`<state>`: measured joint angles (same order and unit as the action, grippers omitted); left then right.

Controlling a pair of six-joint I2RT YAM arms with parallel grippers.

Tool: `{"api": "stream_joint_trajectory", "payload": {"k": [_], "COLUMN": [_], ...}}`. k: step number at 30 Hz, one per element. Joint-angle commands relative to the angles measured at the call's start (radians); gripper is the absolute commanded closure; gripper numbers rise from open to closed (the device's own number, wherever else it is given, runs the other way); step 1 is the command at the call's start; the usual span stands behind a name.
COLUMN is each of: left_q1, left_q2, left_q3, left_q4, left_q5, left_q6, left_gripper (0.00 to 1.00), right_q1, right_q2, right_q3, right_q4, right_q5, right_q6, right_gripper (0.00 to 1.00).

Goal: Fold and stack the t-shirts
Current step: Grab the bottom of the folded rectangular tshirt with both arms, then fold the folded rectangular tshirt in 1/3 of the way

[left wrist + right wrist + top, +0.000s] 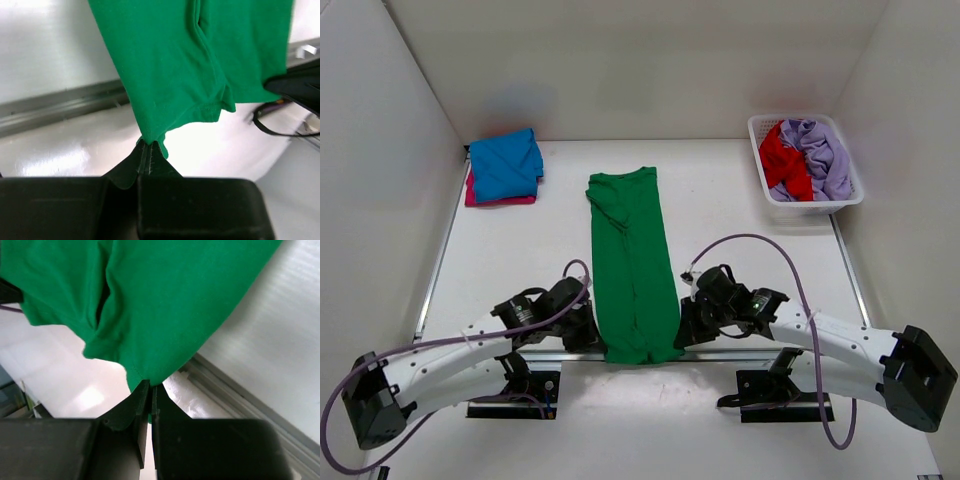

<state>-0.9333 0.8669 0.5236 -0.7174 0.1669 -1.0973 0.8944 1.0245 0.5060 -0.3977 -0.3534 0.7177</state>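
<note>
The green t-shirt [632,262] lies folded lengthwise into one long narrow band down the middle of the white surface [740,235]. Its long axis runs from the far side towards the arms, and the far end leans a little to the left. The far end is bunched into soft folds. The near end, with a stitched hem, reaches the near edge of the surface and passes over the metal rail [555,354] there.

The left pincer [588,330] sits at the near left corner of the band. In the left wrist view, the left pincer [148,148] is pressed together on a small point of green cloth at the hem corner, and the tee [165,65] spreads up and away from it. The right pincer [682,326] sits at the near right corner. In the right wrist view, the right pincer [151,388] is likewise clamped on a tip of the tee [165,305], with the rail [240,396] running just beside it.

At the far left of the surface, a folded blue tee [505,163] rests on top of a magenta-pink tee [503,201], of which only the left and near edges show. At the far right stands a white lattice basket [812,207], holding a crumpled red tee [785,158] on its left and a crumpled lilac tee [826,158] on its right, the two touching.
</note>
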Motion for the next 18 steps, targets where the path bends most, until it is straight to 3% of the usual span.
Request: {"api": "stream_joint_trajectory", "payload": {"k": [1,8,18], "left_q1": [0.054,0.353,0.481], "left_q2": [-0.080,-0.094,0.201], "left_q3": [0.004,0.088,0.245], "left_q4": [-0.091,-0.159,-0.073], "left_q5": [0.025,0.132,0.171], "left_q6": [-0.016,0.146,0.278], "left_gripper": [1.00,1.00,1.00], "right_q1": [-0.015,-0.142,-0.334], "right_q2": [-0.001,0.098,0.354], "right_q3": [0.049,0.204,0.486], "right_q4": [-0.056,-0.168,-0.306], "right_q5": [-0.056,-0.163,-0.222], "right_q6": [-0.001,-0.124,-0.345], "right_gripper": [1.00,1.00,1.00]}}
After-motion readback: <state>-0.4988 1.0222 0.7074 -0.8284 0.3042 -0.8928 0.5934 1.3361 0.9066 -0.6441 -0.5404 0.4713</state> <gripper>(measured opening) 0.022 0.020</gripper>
